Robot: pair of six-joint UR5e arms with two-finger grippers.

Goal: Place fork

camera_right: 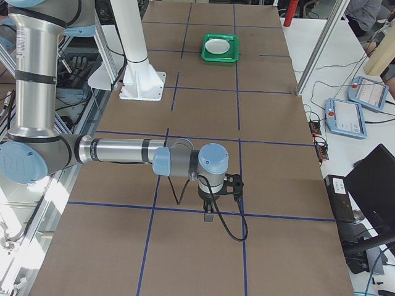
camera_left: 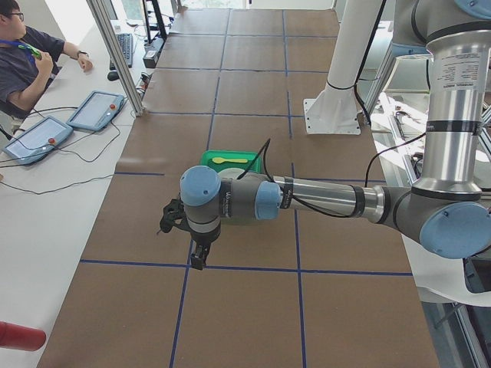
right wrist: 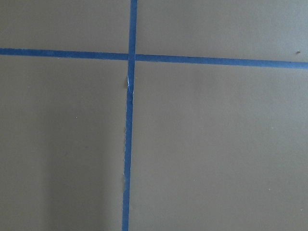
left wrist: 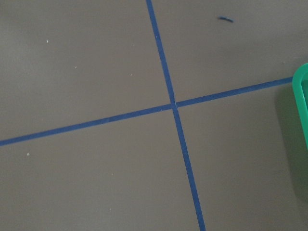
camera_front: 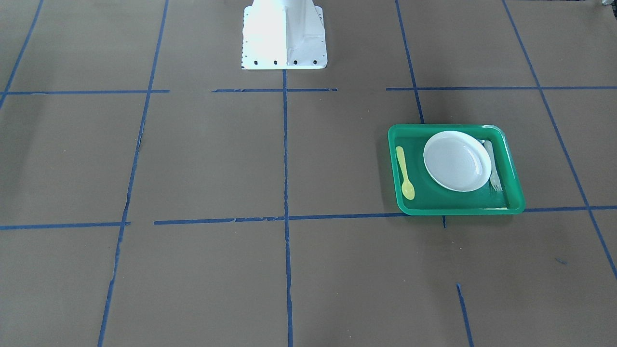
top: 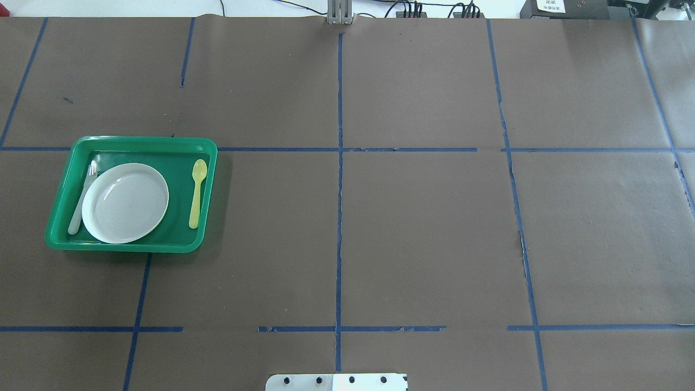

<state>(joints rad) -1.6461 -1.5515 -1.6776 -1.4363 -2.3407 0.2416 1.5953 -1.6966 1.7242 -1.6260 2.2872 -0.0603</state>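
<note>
The pale plastic fork lies inside the green tray along its left wall, tucked against the white plate. It also shows in the front-facing view on the plate's right. Both grippers show only in the side views. My left gripper hangs over bare table, nearer the left end than the tray. My right gripper hangs over the table far from the tray. I cannot tell whether either is open or shut. Neither wrist view shows fingers.
A yellow spoon lies in the tray on the plate's other side. Blue tape lines cross the brown table. The white robot base stands at mid-table. The tray's rim shows at the left wrist view's right edge. An operator sits at the side desk.
</note>
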